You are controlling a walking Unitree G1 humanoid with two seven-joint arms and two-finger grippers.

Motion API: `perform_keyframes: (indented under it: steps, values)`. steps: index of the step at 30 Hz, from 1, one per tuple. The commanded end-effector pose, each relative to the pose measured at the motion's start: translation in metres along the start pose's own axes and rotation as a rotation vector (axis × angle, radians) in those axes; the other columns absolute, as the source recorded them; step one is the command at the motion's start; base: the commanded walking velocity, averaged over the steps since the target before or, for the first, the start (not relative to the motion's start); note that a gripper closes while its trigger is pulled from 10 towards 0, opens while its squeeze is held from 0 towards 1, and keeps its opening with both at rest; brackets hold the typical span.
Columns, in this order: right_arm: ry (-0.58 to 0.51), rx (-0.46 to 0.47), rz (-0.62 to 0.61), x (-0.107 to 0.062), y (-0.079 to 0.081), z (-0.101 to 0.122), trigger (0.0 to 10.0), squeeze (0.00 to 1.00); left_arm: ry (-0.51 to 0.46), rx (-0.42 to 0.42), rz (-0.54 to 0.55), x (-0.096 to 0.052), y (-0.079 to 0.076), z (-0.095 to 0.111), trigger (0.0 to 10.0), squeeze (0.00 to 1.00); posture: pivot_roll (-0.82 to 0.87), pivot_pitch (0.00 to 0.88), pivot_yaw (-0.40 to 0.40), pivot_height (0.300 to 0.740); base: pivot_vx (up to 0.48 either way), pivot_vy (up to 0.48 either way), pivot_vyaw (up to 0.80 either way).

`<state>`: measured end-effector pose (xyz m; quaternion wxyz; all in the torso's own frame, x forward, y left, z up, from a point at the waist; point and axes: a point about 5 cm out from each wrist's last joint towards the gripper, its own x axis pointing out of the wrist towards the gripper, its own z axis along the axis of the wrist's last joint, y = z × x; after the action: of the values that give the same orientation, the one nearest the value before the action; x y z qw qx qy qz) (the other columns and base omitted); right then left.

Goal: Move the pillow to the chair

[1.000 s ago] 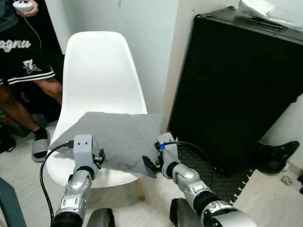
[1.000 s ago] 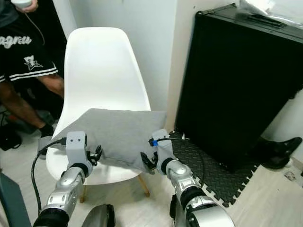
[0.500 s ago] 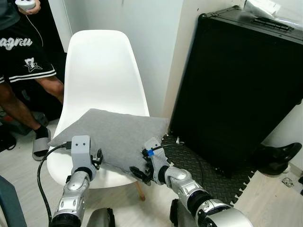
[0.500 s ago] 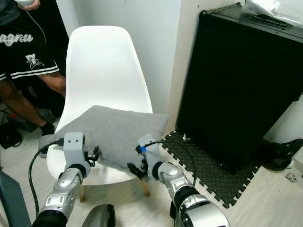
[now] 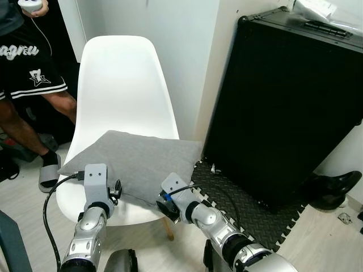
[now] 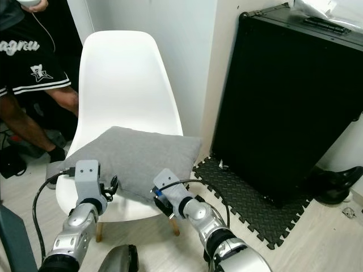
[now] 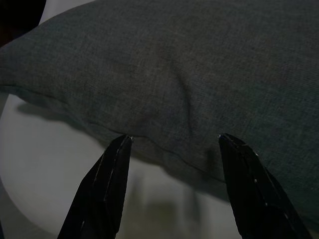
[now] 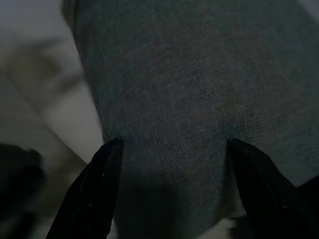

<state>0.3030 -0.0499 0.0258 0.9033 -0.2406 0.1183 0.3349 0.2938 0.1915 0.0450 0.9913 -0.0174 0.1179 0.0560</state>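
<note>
Fingers [image 7: 110, 174] of the left gripper [image 7: 174, 142] and right gripper [image 8: 172, 144] spread wide, tips against the grey pillow [image 5: 136, 164] on the white chair [image 5: 122, 90], gripping nothing.

The pillow [image 5: 133, 164] lies on the seat of the chair [image 5: 122, 90], its corner at 3 o'clock reaching past the seat edge. At the pillow's 6 o'clock edge sit the left gripper [image 7: 172, 149] toward 7 and the right gripper [image 8: 172, 147] toward 5. A case [image 5: 283, 107] stands at the chair's 3 o'clock, a person [image 5: 28, 73] at 9.
</note>
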Motion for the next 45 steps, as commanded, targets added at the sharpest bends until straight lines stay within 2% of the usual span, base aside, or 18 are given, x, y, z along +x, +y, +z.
perform_keyframes:
  steps: [1,3,5,7,9,10,12,16,21,23,25,27,29,35,40,41,43,45]
  values:
    - [-0.006,-0.045,0.0,-0.001,0.003,-0.002,10.0,0.0,0.005,0.006,0.007,-0.002,0.003,0.0,10.0,0.0,0.03,0.106,-0.08,0.588,0.0,0.0,0.0]
    - [-0.023,-0.193,-0.049,-0.003,0.004,-0.004,10.0,0.0,0.007,0.01,0.005,-0.001,0.002,0.0,10.0,0.0,0.03,0.108,-0.078,0.588,0.0,0.0,0.0]
    - [-0.019,-0.252,-0.087,-0.005,0.005,-0.007,10.0,0.0,0.009,0.016,-0.001,-0.001,0.002,0.0,10.0,0.0,0.03,0.109,-0.076,0.588,0.0,0.0,0.0]
    - [-0.004,-0.235,-0.111,-0.006,0.005,-0.01,10.0,0.0,0.009,0.018,-0.003,-0.001,0.001,0.0,10.0,0.0,0.03,0.11,-0.076,0.588,0.0,0.0,0.0]
    - [0.046,-0.155,-0.16,-0.008,0.002,-0.017,10.0,0.0,0.009,0.02,-0.004,-0.001,0.001,0.0,10.0,0.0,0.03,0.111,-0.075,0.588,0.0,0.0,0.0]
    - [0.046,-0.155,-0.16,-0.008,0.002,-0.017,10.0,0.0,0.009,0.02,-0.004,-0.001,0.001,0.0,10.0,0.0,0.03,0.111,-0.075,0.588,0.0,0.0,0.0]
    - [0.084,-0.096,-0.197,-0.01,0.0,-0.023,10.0,0.0,0.009,0.02,-0.005,-0.001,0.001,0.0,10.0,0.0,0.03,0.111,-0.075,0.588,0.0,0.0,0.0]
    - [0.099,-0.077,-0.205,-0.011,0.0,-0.026,10.0,0.0,0.009,0.021,-0.005,-0.001,0.001,0.0,10.0,0.0,0.03,0.111,-0.075,0.588,0.0,0.0,0.0]
    - [0.141,-0.03,-0.089,-0.013,0.015,-0.034,10.0,0.0,0.011,0.022,-0.004,-0.001,0.002,0.0,10.0,0.0,0.04,0.11,-0.075,0.588,0.0,0.0,0.0]
    - [0.173,-0.041,0.042,-0.012,0.03,-0.038,10.0,0.0,0.012,0.023,-0.005,-0.002,0.003,0.0,10.0,0.0,0.04,0.11,-0.075,0.588,0.0,0.0,0.0]
    - [0.173,-0.041,0.042,-0.012,0.03,-0.038,10.0,0.0,0.012,0.023,-0.005,-0.002,0.003,0.0,10.0,0.0,0.04,0.11,-0.075,0.588,0.0,0.0,0.0]
    - [0.205,-0.047,0.134,-0.012,0.039,-0.039,10.0,0.0,0.013,0.023,-0.005,-0.002,0.003,0.0,10.0,0.0,0.04,0.11,-0.076,0.588,0.0,0.0,0.0]
    - [0.224,-0.032,0.172,-0.012,0.042,-0.039,10.0,0.0,0.013,0.022,-0.005,-0.001,0.003,0.001,10.0,0.0,0.04,0.107,-0.078,0.588,0.0,0.0,0.0]
    - [0.215,0.049,0.166,-0.009,0.039,-0.035,10.0,0.0,0.011,0.02,-0.001,-0.001,0.003,0.001,10.0,0.0,0.04,0.101,-0.078,0.588,0.0,0.0,0.0]
    - [0.201,0.073,0.163,-0.009,0.038,-0.033,9.7,0.0,0.01,0.021,-0.001,-0.001,0.003,0.002,10.0,0.0,0.04,0.098,-0.078,0.588,0.0,0.0,0.0]
    - [0.197,0.088,0.161,-0.008,0.038,-0.032,10.0,0.0,0.01,0.022,-0.002,0.0,0.003,0.002,10.0,0.0,0.04,0.097,-0.077,0.588,0.0,0.0,0.0]
    - [0.191,0.119,0.161,-0.008,0.038,-0.031,10.0,0.0,0.01,0.021,-0.003,0.0,0.003,0.002,10.0,0.0,0.04,0.096,-0.076,0.588,0.0,0.0,0.0]
    - [0.188,0.132,0.161,-0.007,0.038,-0.03,9.7,0.0,0.01,0.021,-0.003,0.0,0.003,0.002,10.0,0.0,0.04,0.096,-0.076,0.588,0.0,0.0,0.0]
